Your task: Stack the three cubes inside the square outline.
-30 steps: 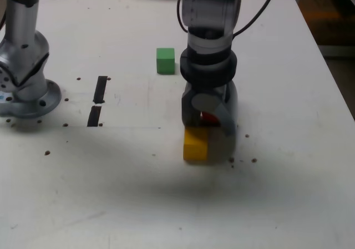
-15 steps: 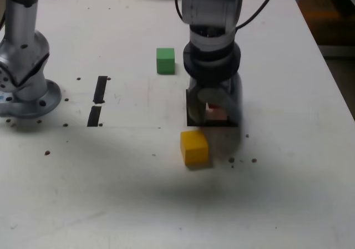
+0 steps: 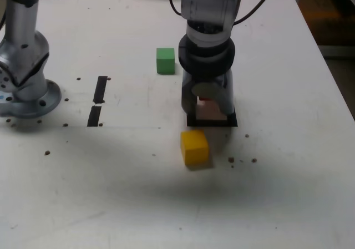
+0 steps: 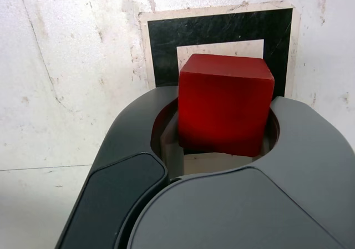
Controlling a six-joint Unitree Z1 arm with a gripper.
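Observation:
A red cube (image 4: 224,105) is clamped between the dark fingers of my gripper (image 4: 222,135), which is shut on it. In the exterior view only a sliver of the red cube (image 3: 206,99) shows under the gripper (image 3: 208,106). The gripper hangs right over the black square outline (image 3: 213,122), whose frame (image 4: 166,44) shows behind the cube in the wrist view. A yellow cube (image 3: 194,147) lies on the table just in front of the outline. A green cube (image 3: 165,60) sits farther back, toward the exterior view's left.
A second arm's grey base (image 3: 22,77) stands at the exterior view's left. Two short black tape strips (image 3: 100,89) (image 3: 94,116) lie beside it. Dark specks dot the white table (image 3: 277,193), whose edge runs along the exterior view's right.
The gripper, still holding the red cube, has pulled back from just behind the yellow cube to over the square outline. The yellow cube now shows in full.

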